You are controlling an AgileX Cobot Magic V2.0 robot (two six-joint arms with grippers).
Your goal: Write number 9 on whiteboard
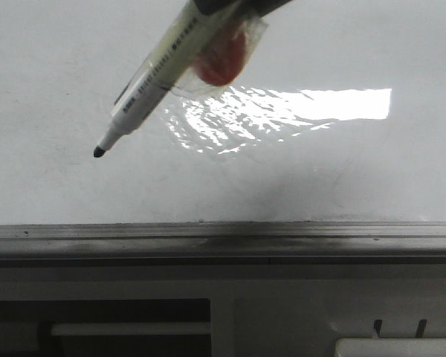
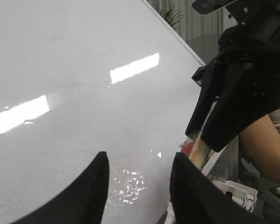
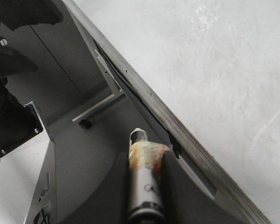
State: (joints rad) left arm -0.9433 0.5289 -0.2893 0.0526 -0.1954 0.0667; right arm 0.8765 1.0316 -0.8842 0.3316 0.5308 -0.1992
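Right gripper (image 2: pixel 224 126) is clamped on a white marker pen (image 1: pixel 160 78) wrapped in clear tape with a red patch, pen tilted, black tip (image 1: pixel 99 152) hanging over the whiteboard (image 1: pixel 52 178), contact unclear. Left gripper (image 2: pixel 137 186) has its fingers spread apart with nothing between them, above the glossy board surface. No number 9 strokes visible on the board; grey edge strip (image 1: pixel 223 239) runs along its near side.
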